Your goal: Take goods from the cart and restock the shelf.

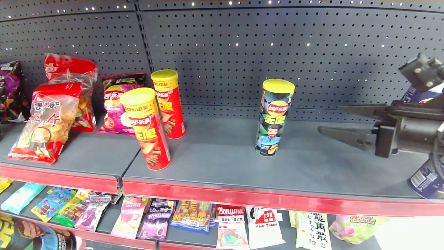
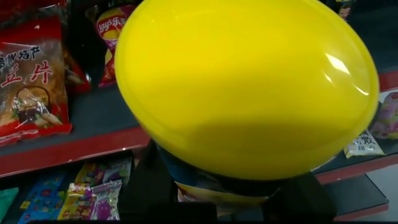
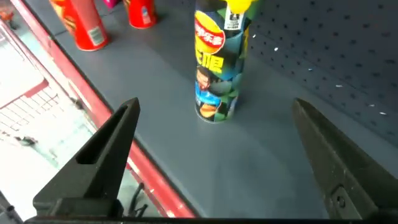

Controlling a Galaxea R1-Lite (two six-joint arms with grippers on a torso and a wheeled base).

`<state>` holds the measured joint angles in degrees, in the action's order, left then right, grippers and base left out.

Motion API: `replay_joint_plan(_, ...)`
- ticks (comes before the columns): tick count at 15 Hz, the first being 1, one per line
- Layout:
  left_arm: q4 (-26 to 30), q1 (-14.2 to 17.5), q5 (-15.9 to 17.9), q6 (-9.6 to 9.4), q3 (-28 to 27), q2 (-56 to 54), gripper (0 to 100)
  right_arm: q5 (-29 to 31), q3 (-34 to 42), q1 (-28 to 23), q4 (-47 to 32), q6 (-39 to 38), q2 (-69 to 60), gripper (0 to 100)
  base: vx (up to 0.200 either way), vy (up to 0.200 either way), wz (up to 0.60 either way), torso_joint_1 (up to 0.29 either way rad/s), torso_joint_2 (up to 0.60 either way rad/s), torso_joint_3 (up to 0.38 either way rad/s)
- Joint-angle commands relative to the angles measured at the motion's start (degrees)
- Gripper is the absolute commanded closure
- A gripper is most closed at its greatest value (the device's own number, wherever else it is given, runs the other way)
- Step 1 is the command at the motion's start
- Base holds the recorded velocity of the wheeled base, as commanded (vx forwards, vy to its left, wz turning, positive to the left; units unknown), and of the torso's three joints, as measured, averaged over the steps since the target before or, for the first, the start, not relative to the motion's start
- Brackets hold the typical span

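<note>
At the shelf's three o'clock end, right gripper [image 1: 329,118] moves empty, jaws apart.
Green can [image 1: 274,118] stands shelved at its nine o'clock; left gripper [image 2: 221,196] seems clamped on a yellow-lidded can [image 2: 249,81], not yet placed.

Open shelf [image 1: 222,163] around 1 can [image 1: 274,118]

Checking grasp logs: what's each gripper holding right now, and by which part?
Left gripper grips a yellow-lidded can by its body, just below the lid. Right gripper is open and holds nothing.
</note>
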<state>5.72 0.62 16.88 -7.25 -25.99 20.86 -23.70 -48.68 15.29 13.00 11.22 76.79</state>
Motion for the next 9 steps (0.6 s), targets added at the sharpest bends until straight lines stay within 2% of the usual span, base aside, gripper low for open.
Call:
replay_joint_plan(1,0.08,-0.01,0.08,-0.31,-0.03,0.24,100,-0.03,-3.18,1.06,2.3,-1.02,8.64,0,0.0,0.0,0.0,0.0,0.0,0.0)
replay_joint_plan(4,0.08,-0.01,0.08,-1.01,-0.11,0.24,100,-1.17,-4.32,3.35,5.2,-2.87,11.98,0,0.0,0.0,0.0,0.0,0.0,0.0)
replay_joint_plan(5,0.08,-0.01,0.08,-1.01,0.06,0.15,100,-3.81,-4.58,3.52,5.29,-2.69,13.3,0,0.0,0.0,0.0,0.0,0.0,0.0)
replay_joint_plan(9,0.08,-0.01,0.08,-1.01,-0.03,0.15,100,-4.51,-7.49,2.73,6.52,-2.78,17.61,0,0.0,0.0,0.0,0.0,0.0,0.0)
